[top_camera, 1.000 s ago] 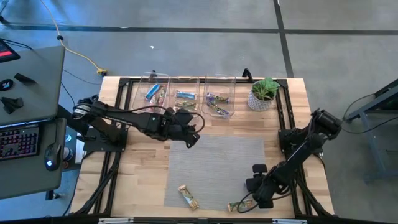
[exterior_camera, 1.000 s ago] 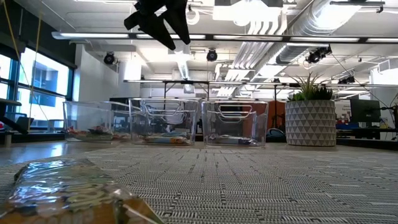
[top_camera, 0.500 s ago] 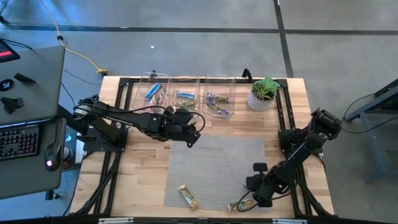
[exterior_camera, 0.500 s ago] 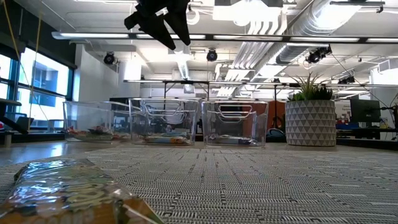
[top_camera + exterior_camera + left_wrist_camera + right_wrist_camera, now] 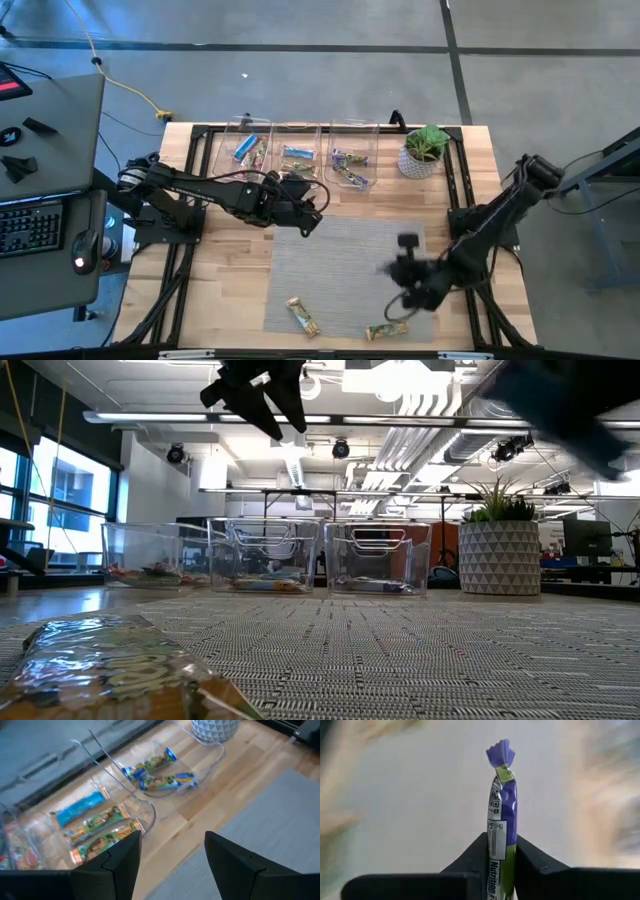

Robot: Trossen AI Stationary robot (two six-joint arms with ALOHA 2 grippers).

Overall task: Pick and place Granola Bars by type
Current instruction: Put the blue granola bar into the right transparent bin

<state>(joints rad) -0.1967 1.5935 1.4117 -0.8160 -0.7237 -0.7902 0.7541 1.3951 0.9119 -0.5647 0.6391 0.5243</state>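
From my overhead feed, the left gripper is parked at the mat's far left corner, right beside the three clear bins, which have wrapped bars in them. The right gripper is over the mat's right side, blurry, so I can't read its fingers. Two granola bars lie near the mat's near edge. A potted plant stands next to the bins.

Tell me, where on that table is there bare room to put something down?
Most of the grey mat is free, between the left gripper and the two bars at its near edge. The wood left of the mat is bare too. It is crowded by the three clear bins and the potted plant, and where the right gripper carries a purple bar.
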